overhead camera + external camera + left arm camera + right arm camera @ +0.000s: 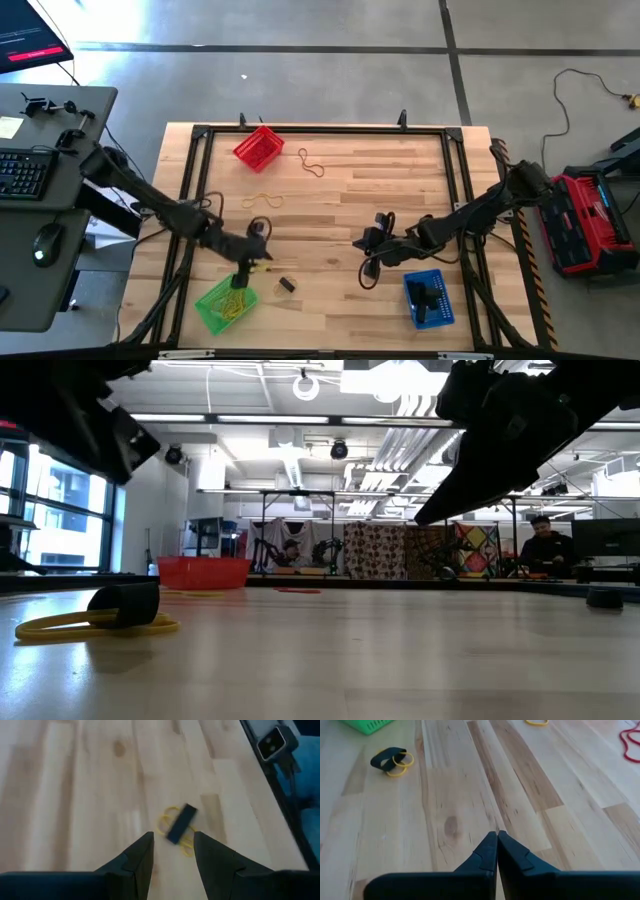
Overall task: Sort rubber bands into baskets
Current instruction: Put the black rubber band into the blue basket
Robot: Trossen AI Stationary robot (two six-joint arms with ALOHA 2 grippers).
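**Left gripper hanging open near the black/yellow band pair, right gripper shut and empty**

Left gripper (262, 262) is sitting by the green basket (226, 305), at its upper right corner as the high view shows it. Its two dark, wedge-shaped fingers (140, 860) are standing apart with bare wood showing between them; nothing is being held. Just ahead of the tips, a thick flat black band (180, 823) is lying across a thin yellow loop (170, 817), the two touching. In the low view the black one is reading as a short, stiff, wide ring resting on the flat yellow loop.

Green basket is showing perforated plastic walls, rectangular, with thin yellow bands (236, 303) piled inside.

Right gripper (370, 240) is hovering mid-table, fingers (490, 851) pressed flat together into one point, gripping nothing. Blue basket (428, 298) is sitting near it, on the front-edge side, with dark bands inside; count not readable. The same black/yellow pair is lying well ahead of this gripper, apart from it.

Red basket (259, 146) is sitting at the far edge, well away from both grippers. Beside it a thin reddish loop (312, 163) is lying stretched out and kinked; a flat yellow loop (266, 199) is lying between it and the left arm.

Table (400, 180) is light wood planking, visible grain and knots, inside a black frame.
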